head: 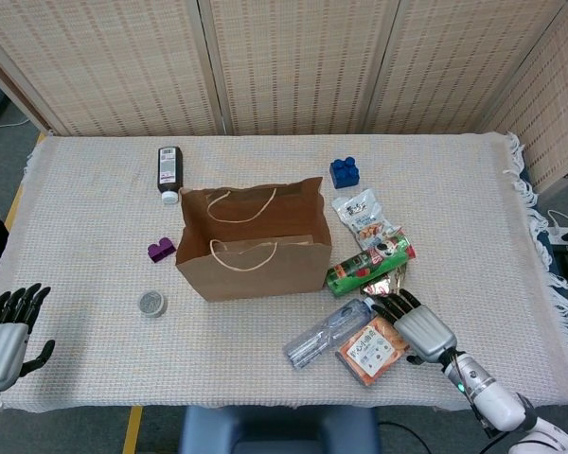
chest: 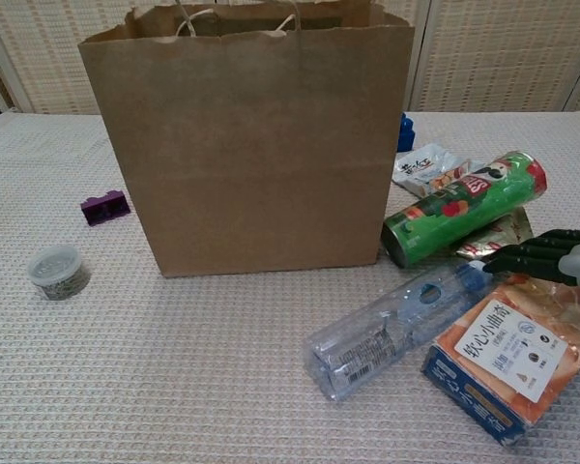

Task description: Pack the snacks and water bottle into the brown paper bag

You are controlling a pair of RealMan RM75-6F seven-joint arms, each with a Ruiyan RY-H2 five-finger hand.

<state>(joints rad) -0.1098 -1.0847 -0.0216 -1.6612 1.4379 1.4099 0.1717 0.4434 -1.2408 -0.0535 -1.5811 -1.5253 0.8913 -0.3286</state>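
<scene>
On our woven tablecloth (head: 95,208), right hand (head: 418,326) rests open-fingered on the orange snack pack (head: 372,349); left hand (head: 8,326) hangs open, empty.

A folding screen of pale woven-reed panels in light wooden frames (head: 293,66) closes off the back and right side. The counter wears a cream woven cloth (head: 95,340) — fringed at its right edge. Grey floor (head: 0,161) shows at left — with a yellow stripe (head: 133,430).

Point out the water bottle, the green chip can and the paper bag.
water bottle (chest: 391,329), chest view, middle of its clear body.
green chip can (chest: 464,206), chest view, its printed side.
paper bag (head: 254,268), head view, front wall.
</scene>
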